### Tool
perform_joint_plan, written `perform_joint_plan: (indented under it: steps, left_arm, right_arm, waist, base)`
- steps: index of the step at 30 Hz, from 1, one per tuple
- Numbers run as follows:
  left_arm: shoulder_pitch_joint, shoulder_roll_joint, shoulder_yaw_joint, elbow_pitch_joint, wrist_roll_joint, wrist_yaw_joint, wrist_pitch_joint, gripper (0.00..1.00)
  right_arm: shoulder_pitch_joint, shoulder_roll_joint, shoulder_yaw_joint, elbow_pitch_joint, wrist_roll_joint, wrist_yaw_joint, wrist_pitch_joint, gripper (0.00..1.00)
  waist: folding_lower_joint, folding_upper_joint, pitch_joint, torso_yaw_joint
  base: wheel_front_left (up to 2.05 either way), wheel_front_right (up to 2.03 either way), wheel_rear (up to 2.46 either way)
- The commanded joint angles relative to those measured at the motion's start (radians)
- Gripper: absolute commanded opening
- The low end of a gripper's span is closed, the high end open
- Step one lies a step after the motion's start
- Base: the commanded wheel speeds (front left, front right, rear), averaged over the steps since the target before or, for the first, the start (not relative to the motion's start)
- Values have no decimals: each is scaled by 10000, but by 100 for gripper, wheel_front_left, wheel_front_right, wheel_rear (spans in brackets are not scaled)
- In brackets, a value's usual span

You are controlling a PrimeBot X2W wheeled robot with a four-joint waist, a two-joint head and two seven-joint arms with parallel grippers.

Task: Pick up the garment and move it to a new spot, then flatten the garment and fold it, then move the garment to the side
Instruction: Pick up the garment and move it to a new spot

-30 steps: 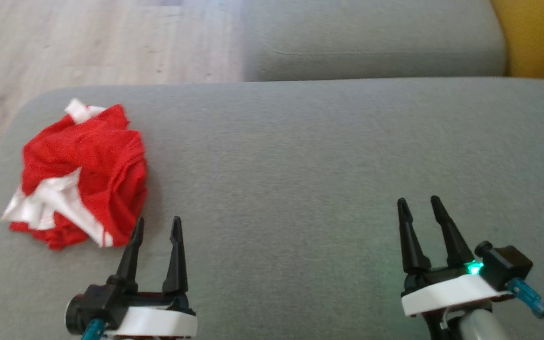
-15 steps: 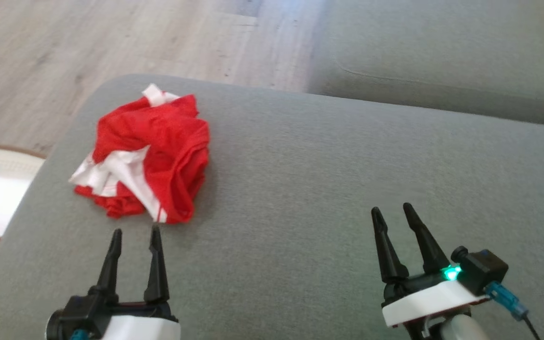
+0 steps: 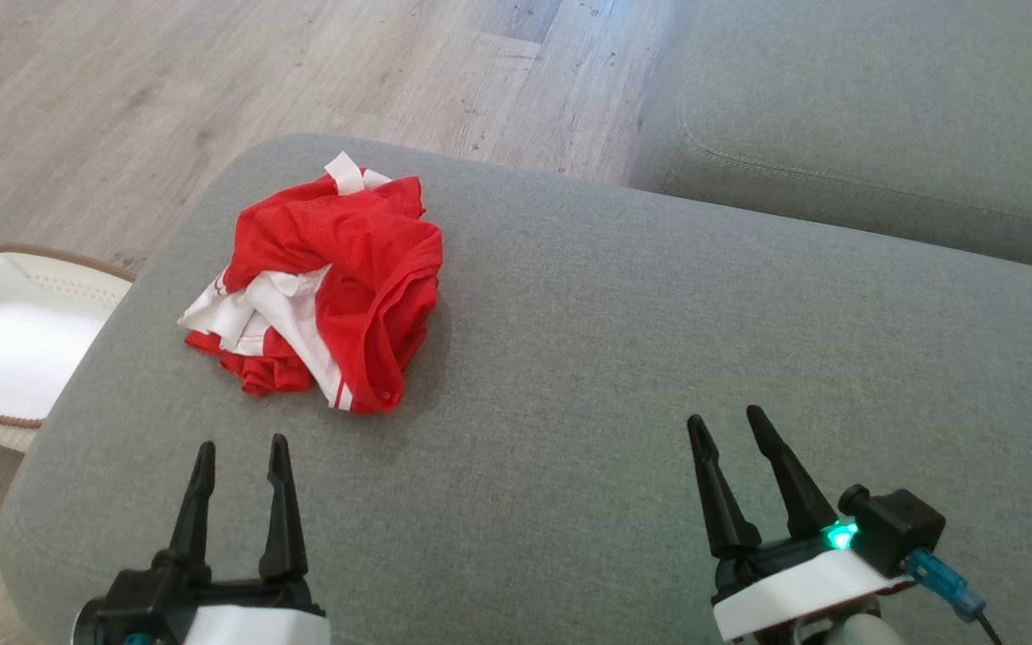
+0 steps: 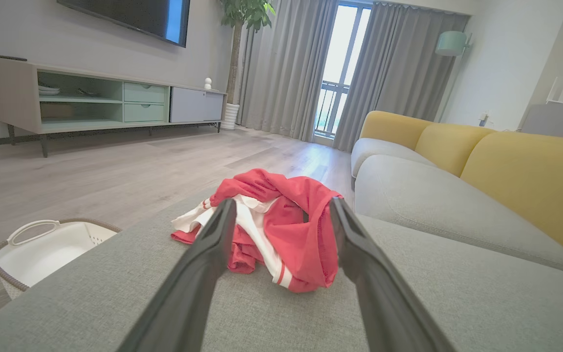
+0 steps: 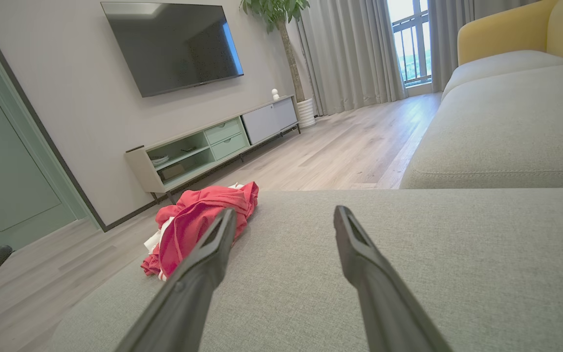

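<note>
Ok so right now both arms are parked over the near edge of the grey seat cushion [image 3: 614,358], and nothing's been grabbed yet. The left tool [image 3: 241,442] has its fingers spread wide and empty. The right tool [image 3: 725,415] is the same deal, wide apart with nothing between them. I reckon they sit low and level like that so I can slide in along the cushion instead of stabbing down into it.

The garment [image 3: 323,287] is bunched up toward the cushion's far left corner, right up near the far edge. In the left wrist view it sits dead between the two fingers, so that arm looks lined up for the pick. The right one is off over the cushion's right half, probably meant for the flattening part.

Looks-wise it's bright red, thin sporty fabric with white panels and striped trim, crumpled into a loose mound. Could be shorts or a jersey, honestly can't tell from the heap. A white basket [image 3: 77,279] sits beside the cushion's left end.
</note>
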Motion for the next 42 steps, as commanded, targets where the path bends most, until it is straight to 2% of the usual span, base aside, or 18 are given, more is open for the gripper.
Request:
perform_joint_plan:
  steps: [1,8,11,17,21,26,31,36,40,41,42]
  left_arm:
    - [-268,-24,340,-387,42,-8,-95,100]
    - [-759,-15,921,-447,80,-76,-95,100]
    - [-1388,255,1190,-372,380,-260,-95,100]
    - [-3128,1308,1300,713,727,-589,-18,100]
    - [-5033,2381,1154,2123,857,-777,954,100]
    - [-7171,3614,354,4217,800,-935,2445,100]
    - [-8512,4479,-1281,5752,-437,-950,3451,100]
    - [-9289,5041,-2505,6697,-1574,-952,3932,100]
    - [-9701,5217,-3183,7248,-2305,-953,3994,100]
    - [-9785,5243,-3317,7373,-2470,-953,4005,53]
    - [-9868,5278,-3454,7472,-2595,-953,3968,0]
  right_arm:
    - [-308,-66,259,-298,86,-7,-111,100]
    - [-503,-66,108,-425,-137,-7,-111,100]
    - [-757,-66,-76,-576,-393,-7,-111,100]
    - [-1151,-66,-531,-894,-832,-7,-111,100]
    - [-1450,-66,-892,-1224,-1138,-7,-111,100]
    - [-1779,-66,-1171,-1504,-1475,-7,-109,100]
    - [-2009,-66,-1277,-1703,-1633,-7,-87,100]
    - [-2106,-66,-1350,-1863,-1684,-7,-66,100]
    - [-2109,-66,-1400,-1942,-1721,-7,-62,100]
    - [-2108,-66,-1415,-1956,-1723,-7,-62,100]
    - [-2114,-66,-1428,-1968,-1723,-7,-63,100]
  waist:
    - [1,0,38,-26]
    - [1,0,702,-274]
    - [1,0,1327,-470]
    - [1,0,2310,-795]
    - [1,0,3118,-1083]
    - [1,0,3953,-1458]
    - [1,0,4516,-1856]
    - [1,0,4885,-2122]
    - [1,0,5040,-2221]
    - [1,0,5063,-2228]
    - [1,0,5085,-2232]
  base:
    - [0,0,0]
    - [0,0,0]
    - [0,0,0]
    - [0,0,0]
    - [0,0,0]
    - [0,0,0]
    - [0,0,0]
    - [0,0,0]
    - [0,0,0]
    - [0,0,0]
    - [0,0,0]
